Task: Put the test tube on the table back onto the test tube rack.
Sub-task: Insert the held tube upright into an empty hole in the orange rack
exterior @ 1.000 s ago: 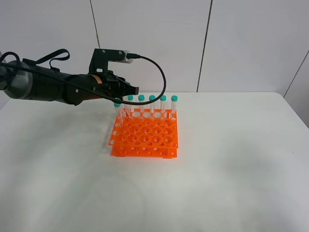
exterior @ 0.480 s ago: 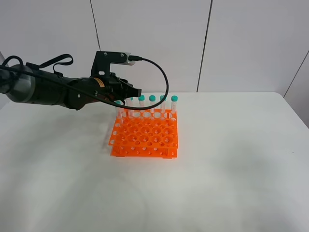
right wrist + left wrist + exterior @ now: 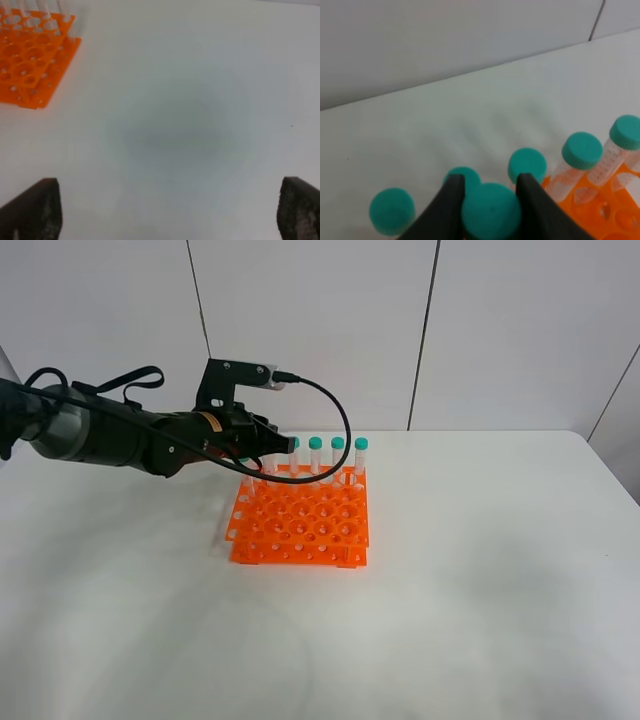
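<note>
The orange test tube rack [image 3: 300,525] stands mid-table on the white table [image 3: 470,570]. Several teal-capped tubes [image 3: 337,445] stand in its back row. My left gripper [image 3: 270,448] is low over the rack's back-left corner. In the left wrist view my left gripper [image 3: 489,184] is shut on the teal cap of the test tube [image 3: 491,212], with other caps [image 3: 581,149] close beside it. Whether the tube's lower end sits in a hole is hidden. My right gripper [image 3: 165,212] is open and empty above bare table, with the rack [image 3: 30,55] off to one side.
A black cable [image 3: 335,415] loops from the left wrist over the rack's back row. A white panelled wall [image 3: 430,330] rises behind the table's far edge.
My left gripper has moved right and down with the tube, onto the rack's back-left corner. It now covers the two leftmost caps. The rack has not moved.
</note>
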`<state>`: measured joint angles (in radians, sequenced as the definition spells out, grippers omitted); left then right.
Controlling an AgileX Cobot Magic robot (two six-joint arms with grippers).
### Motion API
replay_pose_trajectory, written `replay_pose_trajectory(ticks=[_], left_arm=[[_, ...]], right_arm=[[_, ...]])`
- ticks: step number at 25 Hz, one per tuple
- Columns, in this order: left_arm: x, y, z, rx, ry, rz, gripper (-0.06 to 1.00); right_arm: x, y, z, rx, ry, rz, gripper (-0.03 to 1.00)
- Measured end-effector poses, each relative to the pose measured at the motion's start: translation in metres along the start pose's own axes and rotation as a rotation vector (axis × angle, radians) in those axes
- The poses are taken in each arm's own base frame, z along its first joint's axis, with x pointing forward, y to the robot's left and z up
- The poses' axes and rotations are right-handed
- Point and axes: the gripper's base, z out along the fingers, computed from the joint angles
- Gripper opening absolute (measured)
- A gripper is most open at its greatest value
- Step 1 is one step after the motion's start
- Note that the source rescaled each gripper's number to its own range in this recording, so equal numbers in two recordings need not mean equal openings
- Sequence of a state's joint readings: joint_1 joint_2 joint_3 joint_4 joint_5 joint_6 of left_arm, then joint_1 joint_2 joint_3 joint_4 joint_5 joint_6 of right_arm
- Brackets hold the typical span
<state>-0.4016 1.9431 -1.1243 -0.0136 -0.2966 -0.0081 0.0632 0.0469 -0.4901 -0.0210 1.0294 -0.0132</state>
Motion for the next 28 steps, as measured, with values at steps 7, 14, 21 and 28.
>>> replay_pose_trajectory(ticks=[7,14,21,28], left_arm=[[0.007,0.000,0.003,0.000,0.032,0.020,0.00],[0.012,0.000,0.006,0.004,0.044,0.031,0.00],[0.028,0.000,0.016,0.007,0.084,0.041,0.00],[0.028,0.000,0.016,0.007,0.083,0.042,0.00]], right_arm=[[0.000,0.000,0.000,0.000,0.000,0.000,0.91],[0.000,0.000,0.000,0.000,0.000,0.000,0.91],[0.000,0.000,0.000,0.000,0.000,0.000,0.91],[0.000,0.000,0.000,0.000,0.000,0.000,0.91]])
